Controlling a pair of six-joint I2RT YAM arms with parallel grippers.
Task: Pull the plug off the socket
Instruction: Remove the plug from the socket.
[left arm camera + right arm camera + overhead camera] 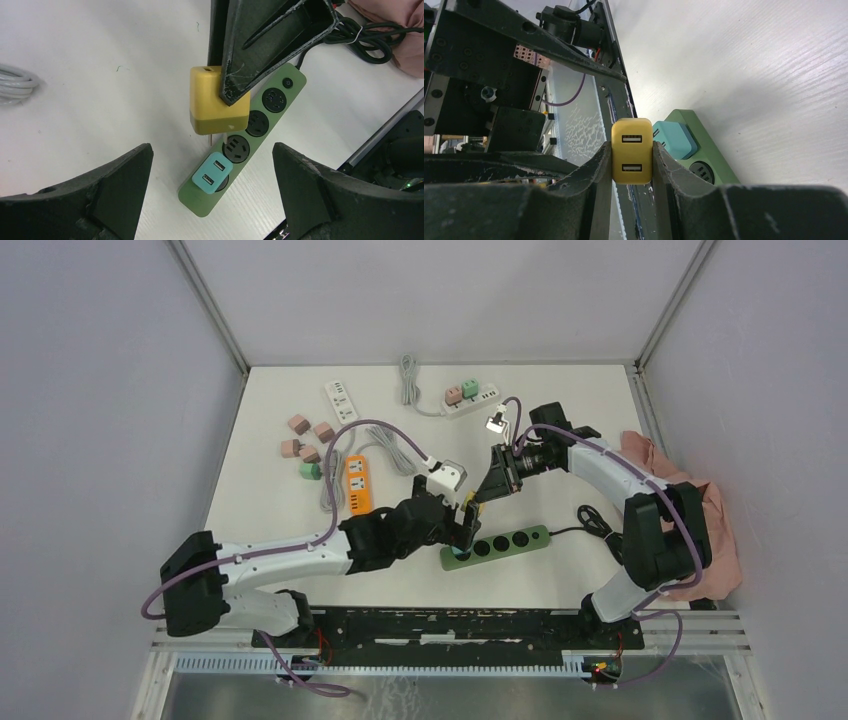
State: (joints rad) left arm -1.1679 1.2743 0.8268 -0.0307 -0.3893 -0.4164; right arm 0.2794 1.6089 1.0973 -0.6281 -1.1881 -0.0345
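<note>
Yellow plug is clear of the green strip
Right hand pinches it just above, left hand gapes wide and empty, teal plug sits plugged in

White wood-grain table between pale grey enclosure walls

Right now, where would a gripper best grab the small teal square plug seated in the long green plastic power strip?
Probably the two flat side walls of the teal plug, coming straight down from above: it stands proud of the green power strip, its sides are bare, and the sockets face up, so it should pull out upward.
</note>
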